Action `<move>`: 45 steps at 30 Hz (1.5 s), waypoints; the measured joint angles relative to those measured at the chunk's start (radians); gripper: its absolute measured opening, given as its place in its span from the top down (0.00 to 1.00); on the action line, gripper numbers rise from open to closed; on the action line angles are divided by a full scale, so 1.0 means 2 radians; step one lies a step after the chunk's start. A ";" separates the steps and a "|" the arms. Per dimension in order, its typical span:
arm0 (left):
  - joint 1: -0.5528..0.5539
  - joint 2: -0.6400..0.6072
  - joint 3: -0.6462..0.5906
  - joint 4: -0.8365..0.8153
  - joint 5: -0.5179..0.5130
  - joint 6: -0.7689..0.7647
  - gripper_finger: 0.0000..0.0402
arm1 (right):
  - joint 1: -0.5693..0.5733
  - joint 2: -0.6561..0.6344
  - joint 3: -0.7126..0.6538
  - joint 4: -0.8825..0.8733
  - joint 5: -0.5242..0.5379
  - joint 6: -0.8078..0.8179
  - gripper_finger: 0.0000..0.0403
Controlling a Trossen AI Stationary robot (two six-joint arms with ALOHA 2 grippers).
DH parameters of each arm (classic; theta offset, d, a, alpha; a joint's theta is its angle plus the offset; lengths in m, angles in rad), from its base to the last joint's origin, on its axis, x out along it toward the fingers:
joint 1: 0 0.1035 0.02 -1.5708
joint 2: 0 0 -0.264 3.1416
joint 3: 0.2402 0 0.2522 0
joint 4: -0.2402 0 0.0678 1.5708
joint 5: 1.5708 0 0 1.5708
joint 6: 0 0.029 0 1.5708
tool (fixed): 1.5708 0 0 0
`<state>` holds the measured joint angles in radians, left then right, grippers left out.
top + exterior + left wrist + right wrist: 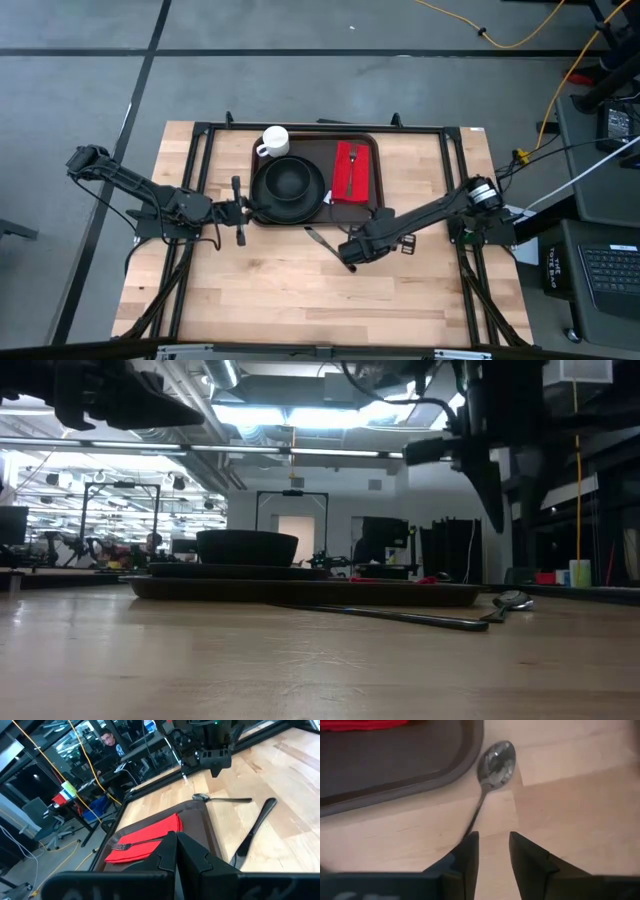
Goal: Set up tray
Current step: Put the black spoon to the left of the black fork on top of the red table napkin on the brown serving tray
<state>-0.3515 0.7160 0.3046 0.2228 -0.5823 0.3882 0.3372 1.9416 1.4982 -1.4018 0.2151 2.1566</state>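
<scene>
The surface (300,290) is pale, matt wood with visible grain. The tray (395,765) looks like smooth dark brown plastic with a dull sheen. The spoon (496,762) is shiny metal. The napkin (145,840) looks like red cloth.

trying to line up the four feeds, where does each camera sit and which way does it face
High view: above the table, looking straight down; both arms show, left gripper beside the tray, right gripper in front of it.
Low view: at table height, looking level across; the tray, the spoon, arm parts overhead.
Left wrist view: on the left arm, over its shut fingers toward the red napkin.
Right wrist view: on the right arm, looking down between parted fingers at the spoon.
Shared: the spoon appears in the low and both wrist views.
</scene>
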 joint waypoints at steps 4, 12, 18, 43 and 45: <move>0.000 0.000 0.000 -0.013 0.001 0.000 0.99 | 0.001 0.006 -0.022 0.042 -0.001 0.030 0.72; 0.000 0.000 0.000 -0.020 0.069 0.000 0.99 | 0.000 0.007 -0.099 0.132 -0.001 0.068 0.72; 0.000 0.000 0.000 -0.020 0.084 0.000 0.99 | 0.000 0.007 -0.118 0.148 0.000 0.086 0.72; 0.000 0.000 0.000 -0.022 0.083 0.013 0.99 | -0.023 0.005 -0.148 0.178 0.053 0.095 0.72; 0.000 0.000 0.000 -0.023 0.083 0.013 0.99 | -0.022 0.000 -0.148 0.174 0.053 0.095 0.72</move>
<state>-0.3515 0.7158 0.3046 0.1771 -0.4169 0.4141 0.2923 1.9425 1.2030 -1.0541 0.3210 2.3472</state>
